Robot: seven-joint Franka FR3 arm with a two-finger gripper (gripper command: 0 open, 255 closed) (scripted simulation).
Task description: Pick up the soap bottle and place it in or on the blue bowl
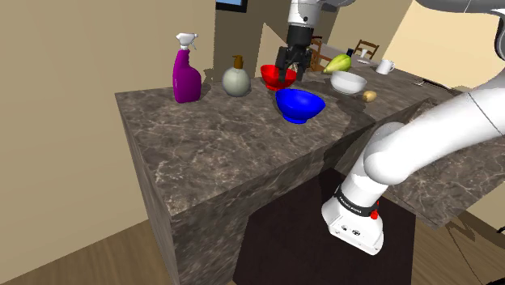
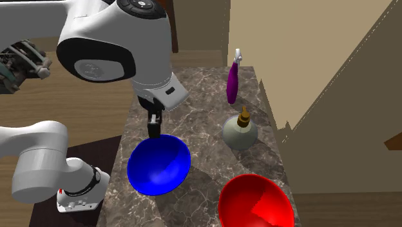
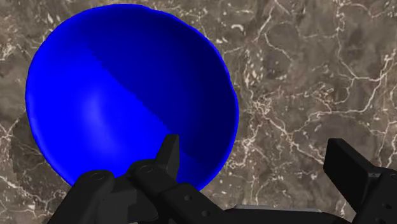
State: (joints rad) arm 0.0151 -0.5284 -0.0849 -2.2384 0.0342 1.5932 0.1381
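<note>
Two bottles stand at the shoulder view's left on the marbled counter (image 1: 218, 154), and we rate that as the first hazard. The purple spray bottle (image 1: 187, 81) is outermost, and the soap bottle (image 1: 236, 82), grey and round-bodied with a brown pump, is just to its right, so a loosely aimed approach could close on the wrong one. We judge the soap bottle's bulging body a second hazard: fingers set on the curve could let it slip or tip, and the pump neck offers little purchase. Further right, the red bowl (image 1: 269, 74) sits beside the bottle. A low traverse could clip it, or the bottle could end up in the wrong bowl. The gripper hangs over the rim of the blue bowl (image 1: 300, 105), well apart from the soap bottle. In the wrist view its fingers (image 3: 167, 154) stand wide apart, with only bowl edge and counter below them, and they touch nothing.
</note>
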